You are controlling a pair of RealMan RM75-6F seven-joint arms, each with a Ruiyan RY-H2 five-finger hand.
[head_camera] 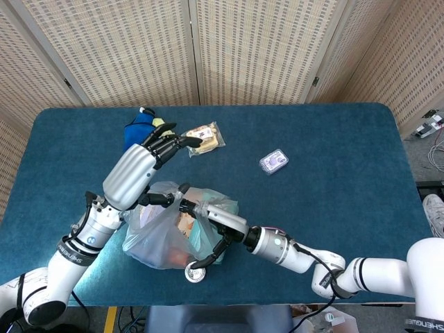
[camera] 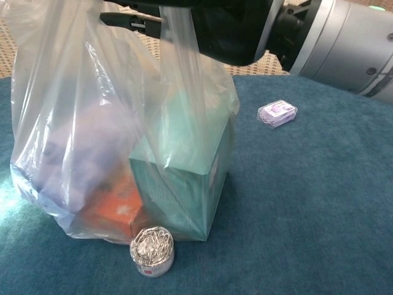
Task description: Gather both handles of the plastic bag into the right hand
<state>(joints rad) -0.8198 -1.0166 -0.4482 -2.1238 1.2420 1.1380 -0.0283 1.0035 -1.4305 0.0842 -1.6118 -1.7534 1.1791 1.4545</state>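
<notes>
Head view, ordered by size: 1 blue table carries all items. The plastic bag, translucent, stands near the front-left edge with its mouth upward; in the chest view its long axis runs vertically and its top is cut off by the frame. Inside it sit a teal box, upright and slightly tilted, an orange pack and a purple mass too blurred by the film to identify.

The left hand hangs above the bag's far side with fingers extended and apart, pointing toward the snack packet; whether its thumb pinches a handle below cannot be told. The right hand reaches in from the right across the bag's top; 1 bag handle hangs taut from it in the chest view, so it grasps that strip. The second handle runs up to the left hand.

A blue pouch lies behind the left hand, partly hidden by it. A small purple case lies well apart to the right; its label is unreadable. A round tub of paper clips touches the bag's front base; the red print on its side is illegible.
</notes>
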